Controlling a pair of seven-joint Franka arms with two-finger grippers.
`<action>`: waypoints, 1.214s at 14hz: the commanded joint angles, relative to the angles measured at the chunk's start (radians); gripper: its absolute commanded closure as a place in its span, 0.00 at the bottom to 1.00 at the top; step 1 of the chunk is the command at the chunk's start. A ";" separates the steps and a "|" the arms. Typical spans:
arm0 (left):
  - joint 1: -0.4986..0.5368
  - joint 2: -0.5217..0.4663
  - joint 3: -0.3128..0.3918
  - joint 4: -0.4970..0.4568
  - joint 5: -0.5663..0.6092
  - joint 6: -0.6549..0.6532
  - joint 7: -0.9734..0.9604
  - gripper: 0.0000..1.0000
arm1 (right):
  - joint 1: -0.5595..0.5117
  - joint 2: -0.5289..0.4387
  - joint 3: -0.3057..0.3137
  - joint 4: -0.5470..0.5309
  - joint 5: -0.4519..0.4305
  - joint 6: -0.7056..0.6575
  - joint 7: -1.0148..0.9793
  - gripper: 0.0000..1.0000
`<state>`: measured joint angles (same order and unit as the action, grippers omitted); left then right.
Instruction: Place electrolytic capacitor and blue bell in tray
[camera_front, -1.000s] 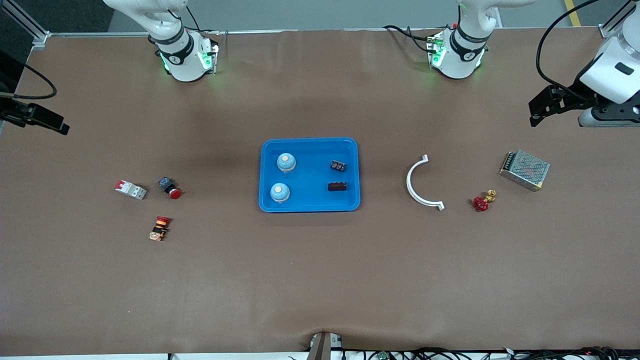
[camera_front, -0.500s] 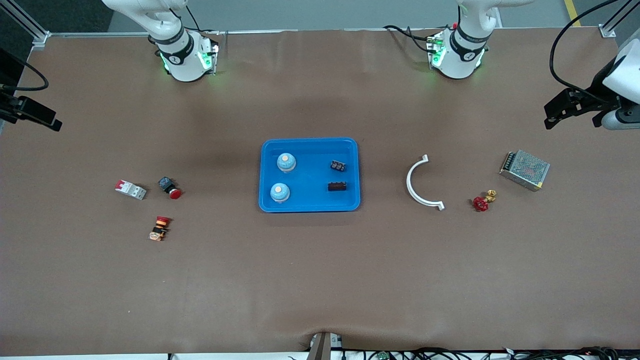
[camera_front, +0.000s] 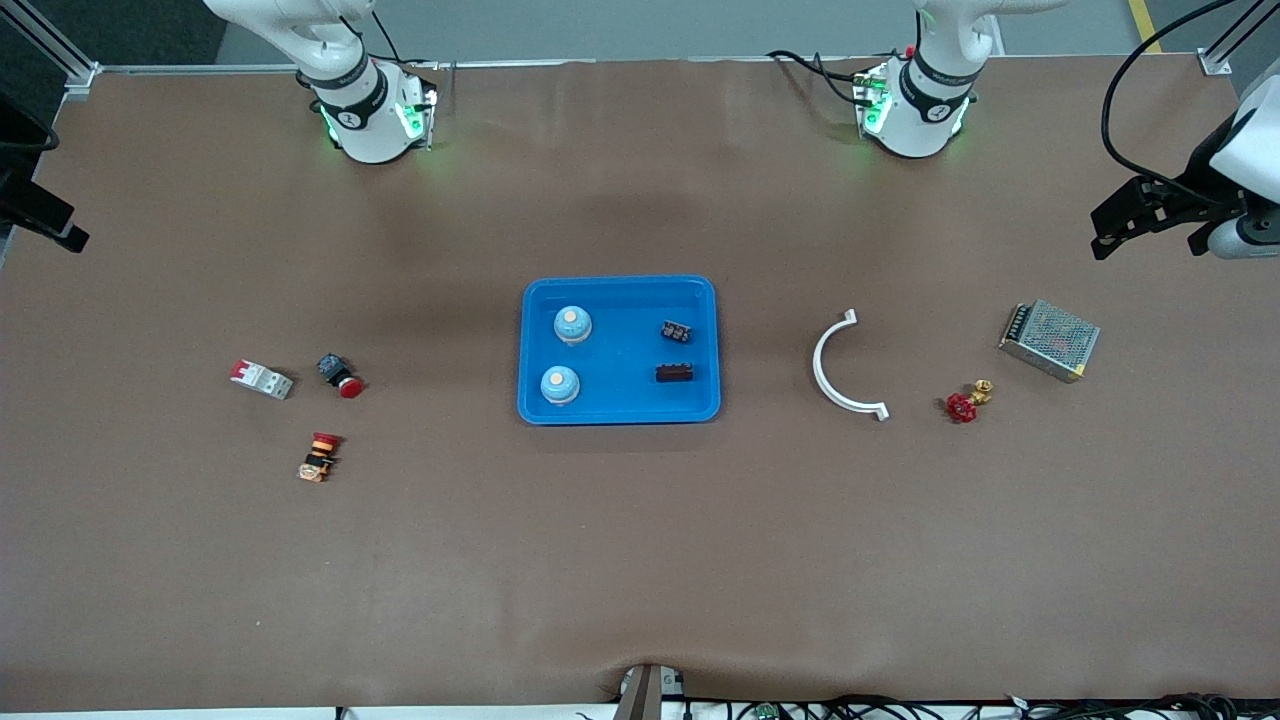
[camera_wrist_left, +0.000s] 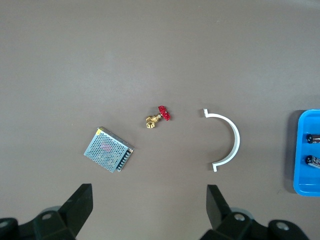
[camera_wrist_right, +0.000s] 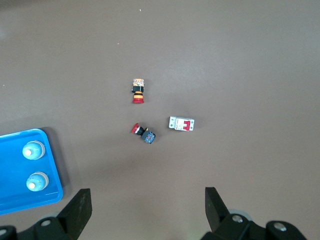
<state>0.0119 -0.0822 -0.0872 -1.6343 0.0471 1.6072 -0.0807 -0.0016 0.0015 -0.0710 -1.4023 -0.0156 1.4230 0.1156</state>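
Both arms had drawn further out toward their own table ends. The right gripper (camera_wrist_right: 146, 212) hung there with fingers spread, empty. Mid-table, the tray (camera_front: 620, 412) held two blue bells (camera_front: 572, 323) and two dark capacitor parts (camera_front: 677, 331). The left gripper (camera_wrist_left: 148, 207) hung likewise spread and empty. Judging by that, the task looked done.
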 joint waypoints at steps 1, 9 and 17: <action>0.007 -0.013 0.000 0.008 -0.021 -0.009 0.019 0.00 | 0.021 0.014 -0.010 0.045 0.006 -0.010 0.007 0.00; 0.000 -0.013 -0.008 0.016 -0.046 -0.033 0.010 0.00 | 0.025 0.069 -0.004 0.057 0.014 0.027 0.018 0.00; 0.002 -0.011 -0.009 0.024 -0.038 -0.049 0.009 0.00 | 0.029 0.074 0.066 0.049 0.048 0.016 -0.134 0.00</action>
